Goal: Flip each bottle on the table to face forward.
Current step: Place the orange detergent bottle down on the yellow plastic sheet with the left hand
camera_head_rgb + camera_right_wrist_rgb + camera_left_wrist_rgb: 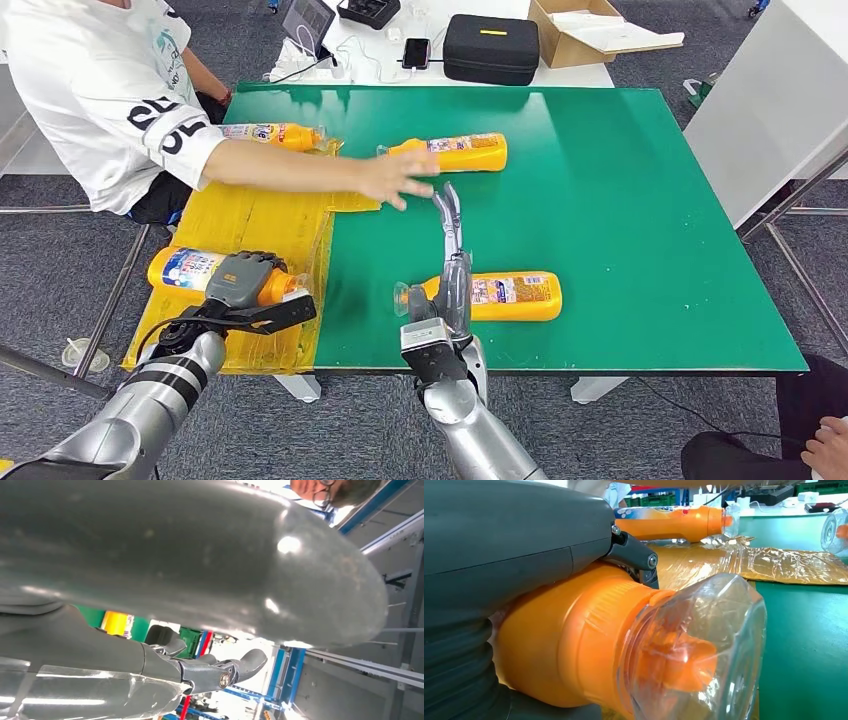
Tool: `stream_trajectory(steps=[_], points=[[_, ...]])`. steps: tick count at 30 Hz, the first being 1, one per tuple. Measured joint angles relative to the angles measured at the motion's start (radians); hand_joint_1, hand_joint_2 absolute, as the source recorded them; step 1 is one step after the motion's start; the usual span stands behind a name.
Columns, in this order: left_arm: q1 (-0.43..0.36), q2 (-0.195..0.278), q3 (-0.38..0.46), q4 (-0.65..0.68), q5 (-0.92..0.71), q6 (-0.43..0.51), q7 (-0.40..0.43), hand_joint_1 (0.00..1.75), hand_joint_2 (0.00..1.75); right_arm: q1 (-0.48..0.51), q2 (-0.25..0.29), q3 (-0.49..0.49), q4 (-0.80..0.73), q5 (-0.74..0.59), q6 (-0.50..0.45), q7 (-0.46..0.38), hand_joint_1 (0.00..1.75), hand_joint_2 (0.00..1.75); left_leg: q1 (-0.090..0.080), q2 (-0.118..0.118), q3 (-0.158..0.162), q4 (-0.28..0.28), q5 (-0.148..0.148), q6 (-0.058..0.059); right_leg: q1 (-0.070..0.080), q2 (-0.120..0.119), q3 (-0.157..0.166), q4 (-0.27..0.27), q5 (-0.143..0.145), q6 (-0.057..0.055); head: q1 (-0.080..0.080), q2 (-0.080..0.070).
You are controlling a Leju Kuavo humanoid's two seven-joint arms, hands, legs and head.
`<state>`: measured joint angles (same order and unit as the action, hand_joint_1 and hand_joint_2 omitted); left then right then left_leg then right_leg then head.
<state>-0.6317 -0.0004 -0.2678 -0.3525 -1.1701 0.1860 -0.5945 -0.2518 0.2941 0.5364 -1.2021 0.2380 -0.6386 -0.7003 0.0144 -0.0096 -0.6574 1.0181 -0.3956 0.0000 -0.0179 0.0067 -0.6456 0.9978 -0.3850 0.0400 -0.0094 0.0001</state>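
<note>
My left hand point(247, 278) grips the bottle point(190, 270) at the surface's near-left corner. Right hand point(450, 235) empty, fingers straight. Plastic looks rigid and slick; I'd grip mid-body.

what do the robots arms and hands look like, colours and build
Both arms are silver metal tubes, the left with dark bands. The left hand has a grey cover and dark fingers, with a black cable looped at its wrist. The right hand is slim, with dark grey fingers beyond a boxy grey wrist block. Close up, the covers are smooth, glossy grey with ribbed cuffs.
</note>
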Motion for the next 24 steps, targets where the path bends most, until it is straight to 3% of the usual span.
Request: stream_trajectory(steps=[2,3,9,13,20,24], points=[[0.000,0.000,-0.001,0.000,0.000,-0.001,0.000,0.14,1.75,0.000,0.000,0.000,0.005,0.000,0.000,0.000,0.00,0.00,0.000,0.000,0.000,0.000,0.000,0.000,0.000,0.000,0.000,0.000,0.000,0.000,0.000,0.000],[0.000,0.000,-0.001,0.001,0.000,-0.004,-0.001,0.00,1.75,0.000,0.000,0.000,0.008,0.000,0.000,0.000,0.00,0.00,0.000,0.000,0.000,0.000,0.000,0.000,0.000,0.000,0.000,0.000,0.000,0.000,0.000,0.000],[-0.001,0.000,-0.002,0.001,0.032,-0.060,-0.018,0.00,1.75,0.000,0.002,0.000,0.019,0.000,0.006,0.000,0.00,0.00,0.000,-0.001,0.001,0.000,0.000,0.000,0.000,0.000,0.001,0.000,0.000,0.000,0.000,0.000],[-0.005,0.000,0.001,0.001,0.090,-0.141,-0.055,0.00,0.00,-0.001,0.004,-0.001,0.029,0.000,0.010,0.000,0.00,0.00,0.000,-0.001,0.002,0.000,0.000,0.000,0.000,-0.001,0.002,0.000,0.000,0.000,0.000,0.000],[-0.015,0.000,0.020,-0.025,0.280,-0.361,-0.106,0.00,0.00,-0.005,0.005,-0.001,0.043,-0.009,0.012,0.000,0.00,0.00,0.000,-0.007,0.005,0.000,0.001,0.000,0.000,-0.005,0.007,0.000,-0.001,0.000,0.000,0.000],[-0.002,0.001,0.018,-0.058,0.393,-0.434,-0.109,0.00,0.00,-0.008,0.005,-0.001,0.047,-0.016,0.010,0.000,0.00,0.00,0.000,-0.008,0.005,0.000,0.002,0.001,0.000,-0.006,0.008,0.000,-0.001,0.000,0.000,0.000]])
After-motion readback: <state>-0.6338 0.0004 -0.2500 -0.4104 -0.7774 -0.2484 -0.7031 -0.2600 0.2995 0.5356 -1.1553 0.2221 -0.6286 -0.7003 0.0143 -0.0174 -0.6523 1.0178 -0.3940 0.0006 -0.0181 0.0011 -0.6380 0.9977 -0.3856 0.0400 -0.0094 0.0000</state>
